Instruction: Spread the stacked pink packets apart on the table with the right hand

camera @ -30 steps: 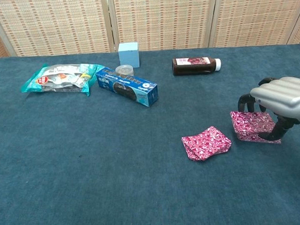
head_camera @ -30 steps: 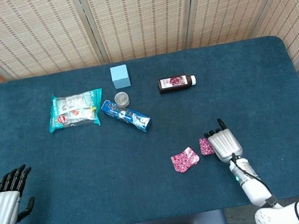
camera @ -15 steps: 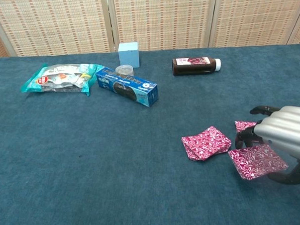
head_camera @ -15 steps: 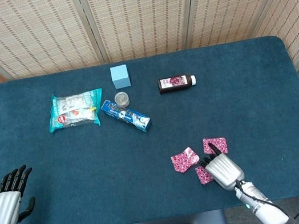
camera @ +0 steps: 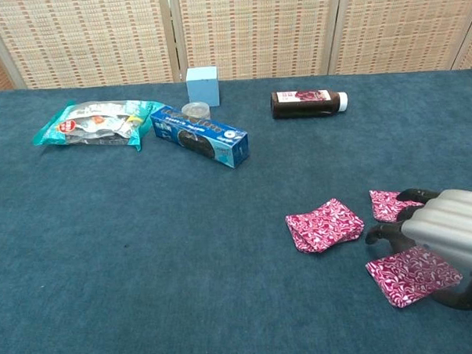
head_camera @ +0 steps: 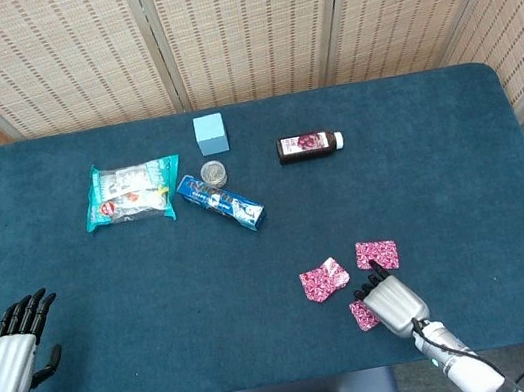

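Three pink patterned packets lie apart near the table's front right. One packet (head_camera: 324,278) (camera: 324,224) sits furthest left, folded and slightly puffed. A second packet (head_camera: 376,254) (camera: 390,204) lies flat behind my right hand. The third packet (head_camera: 363,315) (camera: 413,275) is nearest the front edge, low at the table; my right hand (head_camera: 392,302) (camera: 450,238) has opened, is letting go of it and partly covers it. My left hand (head_camera: 10,352) rests at the front left corner, fingers apart, holding nothing.
At the back stand a light blue cube (head_camera: 210,133), a small round tin (head_camera: 212,173), a blue box (head_camera: 220,201), a teal snack bag (head_camera: 131,192) and a dark bottle (head_camera: 309,144) lying on its side. The table's front edge (head_camera: 275,385) runs close below my right hand.
My right hand lifted one packet off the other, carried it toward the front edge and lowered it near the table. The uncovered packet stays behind it. The left hand has not moved.
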Robot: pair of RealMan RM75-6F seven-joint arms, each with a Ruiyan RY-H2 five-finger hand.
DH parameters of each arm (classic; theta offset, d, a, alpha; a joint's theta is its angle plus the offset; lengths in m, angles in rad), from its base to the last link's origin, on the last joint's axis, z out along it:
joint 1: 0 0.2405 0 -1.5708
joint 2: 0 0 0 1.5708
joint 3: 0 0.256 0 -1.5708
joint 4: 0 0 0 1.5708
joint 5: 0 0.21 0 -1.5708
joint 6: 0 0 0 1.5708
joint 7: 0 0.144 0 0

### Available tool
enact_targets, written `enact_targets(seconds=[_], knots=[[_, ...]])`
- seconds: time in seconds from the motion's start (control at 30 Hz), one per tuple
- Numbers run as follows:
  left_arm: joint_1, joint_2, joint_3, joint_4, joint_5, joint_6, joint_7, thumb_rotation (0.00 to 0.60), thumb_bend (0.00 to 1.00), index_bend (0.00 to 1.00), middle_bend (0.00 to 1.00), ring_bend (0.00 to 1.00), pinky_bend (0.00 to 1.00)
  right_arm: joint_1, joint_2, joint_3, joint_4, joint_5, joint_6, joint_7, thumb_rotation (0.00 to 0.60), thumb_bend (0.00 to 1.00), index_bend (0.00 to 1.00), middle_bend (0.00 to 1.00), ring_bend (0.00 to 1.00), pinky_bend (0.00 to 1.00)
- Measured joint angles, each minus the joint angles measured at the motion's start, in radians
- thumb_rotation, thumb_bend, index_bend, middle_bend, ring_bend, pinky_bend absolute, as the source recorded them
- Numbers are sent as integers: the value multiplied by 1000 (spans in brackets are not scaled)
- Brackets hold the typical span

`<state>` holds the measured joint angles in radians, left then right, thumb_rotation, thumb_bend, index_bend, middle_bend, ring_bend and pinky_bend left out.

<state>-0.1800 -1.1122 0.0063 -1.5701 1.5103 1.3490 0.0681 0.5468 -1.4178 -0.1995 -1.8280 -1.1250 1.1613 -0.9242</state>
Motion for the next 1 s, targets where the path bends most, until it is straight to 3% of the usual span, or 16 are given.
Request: enact_targets(seconds=[0.47, 0.63, 0.87, 1.0], knots=[[2, -3, -1, -2, -2, 7, 9, 600, 434, 0, 0, 0, 109, -53, 82, -2, -60, -119, 65, 77, 600, 233, 58, 220, 167, 8], [5, -9, -6, 12, 12, 31, 0, 600, 436, 0, 0, 0, 101, -108, 121, 3, -57, -221, 168, 203, 600, 233, 0, 27, 19, 0], [5, -27, -13, 44, 30, 51, -14, 600, 434, 0, 0, 0, 50, -233, 122, 36, 129, -361, 413, 461, 600, 233, 0, 0, 0, 0], [4, -47, -19, 57, 26, 58, 13, 600, 436, 0, 0, 0, 46, -276, 110, 75, 248, -337, 438, 603, 600, 233, 0, 0, 0, 0]])
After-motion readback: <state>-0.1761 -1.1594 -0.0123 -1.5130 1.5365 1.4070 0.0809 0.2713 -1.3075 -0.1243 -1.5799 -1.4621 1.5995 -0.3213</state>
